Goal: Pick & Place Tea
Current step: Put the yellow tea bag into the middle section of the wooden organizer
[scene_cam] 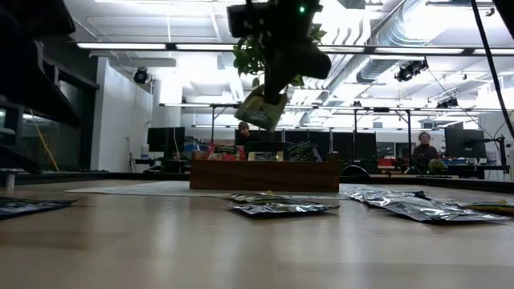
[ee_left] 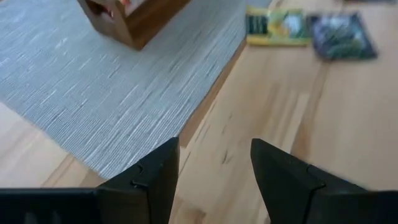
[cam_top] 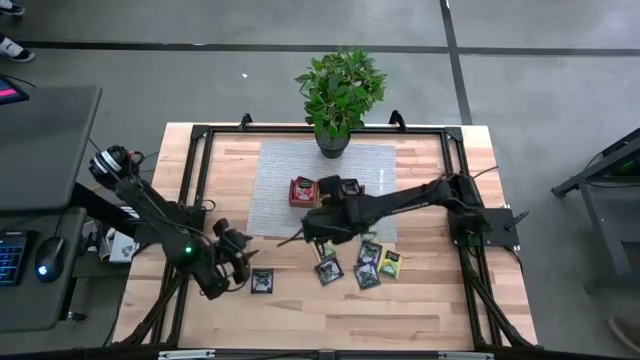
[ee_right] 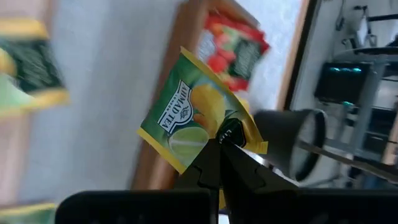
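Note:
My right gripper (scene_cam: 271, 90) is shut on a yellow-green tea sachet (ee_right: 199, 115), held up above the wooden tray (scene_cam: 265, 172), near its front. The tray (cam_top: 325, 190) stands on a grey mat (cam_top: 290, 165) and holds red sachets (cam_top: 303, 190). Several loose sachets (cam_top: 365, 268) lie flat on the wood on the near side of the tray. One dark sachet (cam_top: 262, 282) lies alone near my left gripper (cam_top: 243, 262). The left gripper's fingers (ee_left: 214, 152) are open over bare wood at the mat's edge, touching nothing. My right gripper pinches the yellow-green sachet by one edge near a corner (ee_right: 229, 132) between its two fingers. The fingers slant downward at it. The sachet (scene_cam: 261, 108) hangs tilted below the fingers, lifted clear of the table and the tray.
A potted plant (cam_top: 340, 95) stands at the mat's far edge behind the tray. A black frame (cam_top: 200, 135) runs along the table's sides. There is bare wood (cam_top: 400, 320) toward the near edge. People sit at desks in the room beyond (scene_cam: 423, 148).

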`<state>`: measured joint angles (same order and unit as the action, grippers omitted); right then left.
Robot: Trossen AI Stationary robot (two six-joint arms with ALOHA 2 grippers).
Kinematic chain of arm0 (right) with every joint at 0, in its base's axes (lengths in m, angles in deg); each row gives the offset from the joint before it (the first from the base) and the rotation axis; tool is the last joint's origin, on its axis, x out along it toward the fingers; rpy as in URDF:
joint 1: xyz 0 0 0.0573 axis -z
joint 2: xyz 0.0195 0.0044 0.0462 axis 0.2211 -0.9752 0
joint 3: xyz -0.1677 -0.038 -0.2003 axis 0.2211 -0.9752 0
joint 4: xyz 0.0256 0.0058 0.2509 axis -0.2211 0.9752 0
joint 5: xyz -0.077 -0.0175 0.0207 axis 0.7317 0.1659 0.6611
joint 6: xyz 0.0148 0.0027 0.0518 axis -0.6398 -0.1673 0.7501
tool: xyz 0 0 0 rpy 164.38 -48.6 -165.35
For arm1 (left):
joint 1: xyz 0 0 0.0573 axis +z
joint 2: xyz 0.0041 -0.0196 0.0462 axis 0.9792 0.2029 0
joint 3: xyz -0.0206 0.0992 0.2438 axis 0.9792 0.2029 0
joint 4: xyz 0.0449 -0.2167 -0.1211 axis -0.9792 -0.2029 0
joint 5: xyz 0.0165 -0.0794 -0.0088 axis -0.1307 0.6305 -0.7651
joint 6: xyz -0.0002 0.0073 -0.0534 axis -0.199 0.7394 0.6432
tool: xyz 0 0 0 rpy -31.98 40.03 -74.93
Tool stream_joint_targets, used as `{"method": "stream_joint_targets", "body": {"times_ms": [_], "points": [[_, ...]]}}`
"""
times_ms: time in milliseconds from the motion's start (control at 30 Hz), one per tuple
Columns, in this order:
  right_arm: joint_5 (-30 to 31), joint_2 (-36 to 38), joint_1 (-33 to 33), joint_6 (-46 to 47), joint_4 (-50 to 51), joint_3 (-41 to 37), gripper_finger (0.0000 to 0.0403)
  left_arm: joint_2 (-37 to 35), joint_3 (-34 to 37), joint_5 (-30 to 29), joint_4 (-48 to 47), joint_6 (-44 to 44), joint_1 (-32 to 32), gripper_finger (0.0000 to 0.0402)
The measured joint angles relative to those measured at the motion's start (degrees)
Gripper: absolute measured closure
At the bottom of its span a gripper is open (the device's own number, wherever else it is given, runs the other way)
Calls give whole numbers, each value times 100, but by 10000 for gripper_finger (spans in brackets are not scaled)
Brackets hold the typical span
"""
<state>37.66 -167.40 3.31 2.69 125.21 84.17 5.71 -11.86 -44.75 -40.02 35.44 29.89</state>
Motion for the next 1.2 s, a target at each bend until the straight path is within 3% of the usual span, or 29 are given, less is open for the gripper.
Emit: {"method": "stream_joint_targets", "body": {"times_ms": [500,900,1200], "points": [[805,0,623,-1409,-14,0,403,-1547,732,-1006,549,40,-39,207],[387,-223,829,-1727,-21,0,403,-2387,1151,-1094,494,-34,-37,207],[116,-520,1021,-1758,-274,-1,403,-2477,1291,-981,504,-34,-37,207]]}}
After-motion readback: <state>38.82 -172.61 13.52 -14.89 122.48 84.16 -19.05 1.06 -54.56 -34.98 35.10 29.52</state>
